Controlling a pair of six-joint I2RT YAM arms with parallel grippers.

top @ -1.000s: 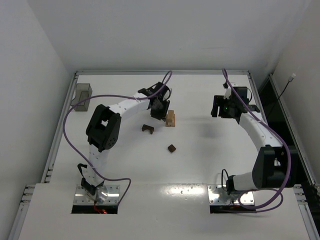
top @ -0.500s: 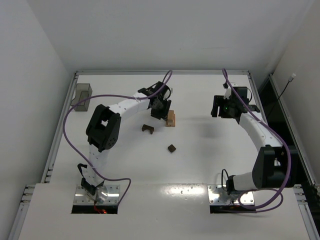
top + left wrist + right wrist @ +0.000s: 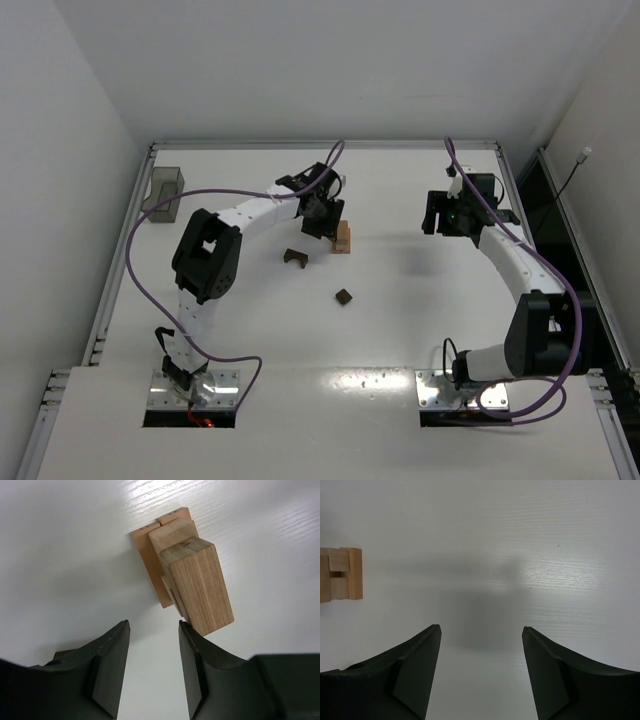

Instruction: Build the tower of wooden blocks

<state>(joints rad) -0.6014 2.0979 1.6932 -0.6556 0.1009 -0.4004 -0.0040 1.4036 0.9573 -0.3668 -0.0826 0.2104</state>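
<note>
The wood block tower [image 3: 343, 237] is a short stack of light tan blocks at mid table. In the left wrist view it [image 3: 192, 577] rises just above my right fingertip. My left gripper [image 3: 322, 222] [image 3: 152, 625] is open and empty, just left of the tower, with only bare table between the jaws. My right gripper [image 3: 446, 215] [image 3: 481, 629] is open and empty, well to the right. The tower shows at the left edge of the right wrist view [image 3: 341, 575]. A dark brown arch-shaped block [image 3: 294, 258] and a dark brown cube [image 3: 344, 296] lie loose on the table.
A translucent grey bin [image 3: 163, 193] stands at the far left by the table's raised rim [image 3: 320, 145]. White walls close in the back and sides. Purple cables loop over both arms.
The tower stands slightly straighter than a second ago. The left gripper has shifted very little; the right arm has not moved.
</note>
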